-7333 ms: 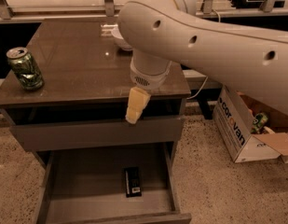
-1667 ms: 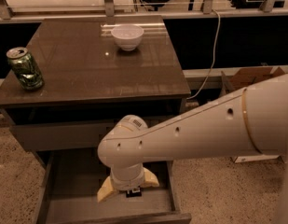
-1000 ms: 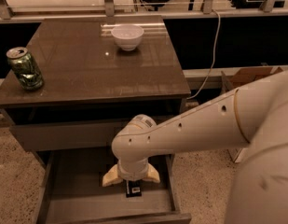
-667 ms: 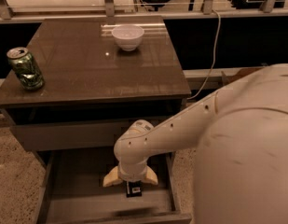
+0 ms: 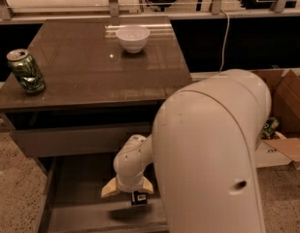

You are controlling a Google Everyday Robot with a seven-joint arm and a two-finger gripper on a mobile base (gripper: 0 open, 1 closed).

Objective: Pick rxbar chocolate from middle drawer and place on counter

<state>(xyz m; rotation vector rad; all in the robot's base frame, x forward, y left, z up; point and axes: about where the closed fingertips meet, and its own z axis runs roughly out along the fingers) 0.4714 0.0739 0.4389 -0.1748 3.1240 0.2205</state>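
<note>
Rxbar chocolate (image 5: 138,198) lies flat on the middle drawer (image 5: 81,188) floor, directly beneath the pincer (image 5: 127,191), which is spread wide to straddle it (no grip yet). The table (image 5: 91,67) above the drawer is its destination.

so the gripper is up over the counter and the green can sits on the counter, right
No: the camera view shows the gripper down in the middle drawer, over the rxbar chocolate. The green can does sit on the counter.
</note>
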